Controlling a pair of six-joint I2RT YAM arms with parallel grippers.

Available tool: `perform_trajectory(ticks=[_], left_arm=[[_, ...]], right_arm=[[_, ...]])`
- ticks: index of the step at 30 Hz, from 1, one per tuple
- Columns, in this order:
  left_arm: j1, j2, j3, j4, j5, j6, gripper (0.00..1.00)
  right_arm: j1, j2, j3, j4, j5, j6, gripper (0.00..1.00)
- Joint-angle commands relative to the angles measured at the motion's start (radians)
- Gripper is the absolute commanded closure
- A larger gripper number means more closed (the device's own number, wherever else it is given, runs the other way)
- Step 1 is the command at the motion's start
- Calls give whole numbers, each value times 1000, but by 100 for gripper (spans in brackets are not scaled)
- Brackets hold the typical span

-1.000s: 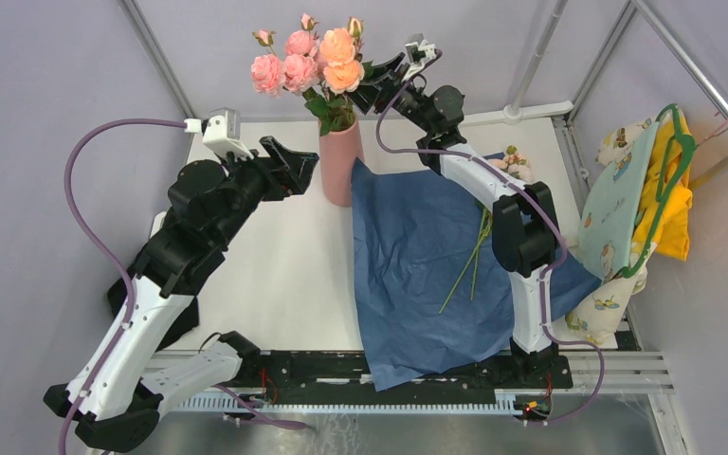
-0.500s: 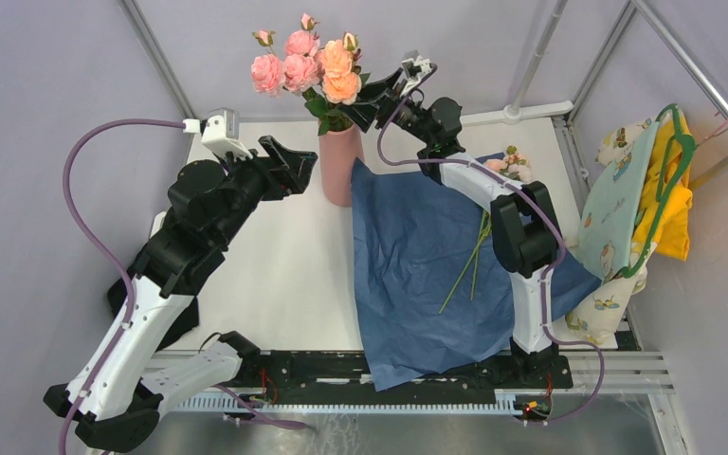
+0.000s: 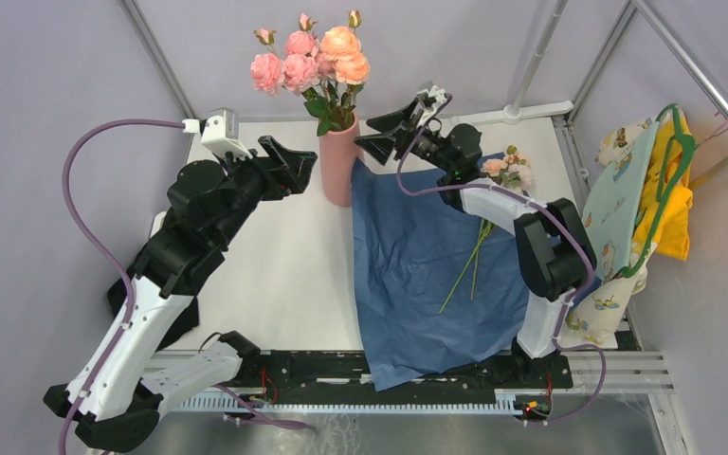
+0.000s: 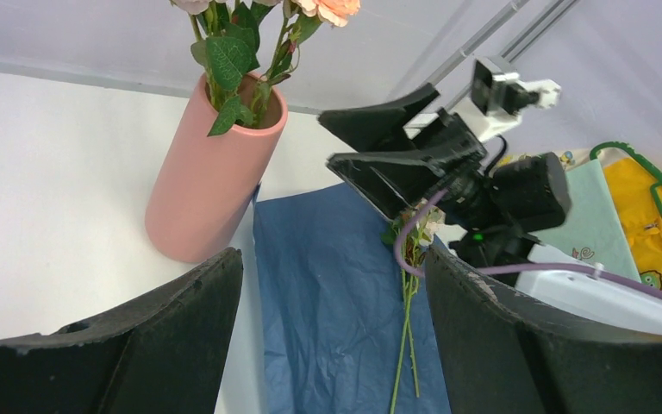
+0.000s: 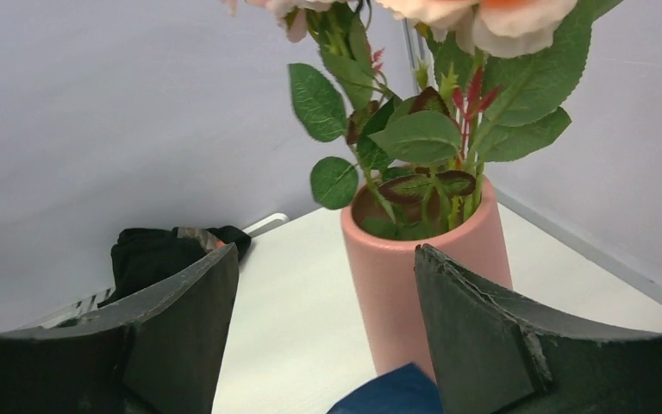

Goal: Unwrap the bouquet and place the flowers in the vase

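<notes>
Salmon-pink vase (image 3: 338,166) stands upright near the far edge of the table (image 3: 275,275), mouth up, a cluster of roses (image 3: 311,59) standing in it, the dark blue paper (image 3: 417,284) touching its base. Now the right gripper (image 3: 363,133) hangs just beside the vase, fingers spread, nothing between them, and the left gripper (image 3: 303,171) sits on the other side, just as wide and empty. The remaining flowers (image 3: 470,254) lie on the paper toward the right edge, long axis far-to-near, blooms at the far end, cut ends aimed at the near edge and a touch left. They look light and whippy, with petals easily crushed, so I'd pinch mid-stem, below the heads
</notes>
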Motion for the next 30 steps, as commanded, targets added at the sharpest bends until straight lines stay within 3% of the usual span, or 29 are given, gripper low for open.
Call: perform_trajectory(ticks=[1,6,13,16,19,21,25,30], left_arm=[[1,-4,8,32,-12,55,17],[1,28,20,44,27,52,17],[-23,138,46,80,116,34,18],[-118,224,103,80,54,60,19],[-298,371,223,47,-105,126,19],[-363,484,305,34,-110,135,19],[-371,704,425,64,33,119,19],[-377,1000,605,50,95,159,20]], right_arm=[[-21,-194,-132,78,-32,-83,20],[-45,-462,-359,12,79,-218,20],[-46,-888,-533,-284,534,-483,19],[-45,-1027,-558,-371,702,-528,18],[-46,-1110,-532,-475,799,-551,17],[-45,-1140,-501,-557,869,-551,18],[-45,-1216,-474,-642,969,-543,18],[-45,-1287,-462,-697,975,-561,18]])
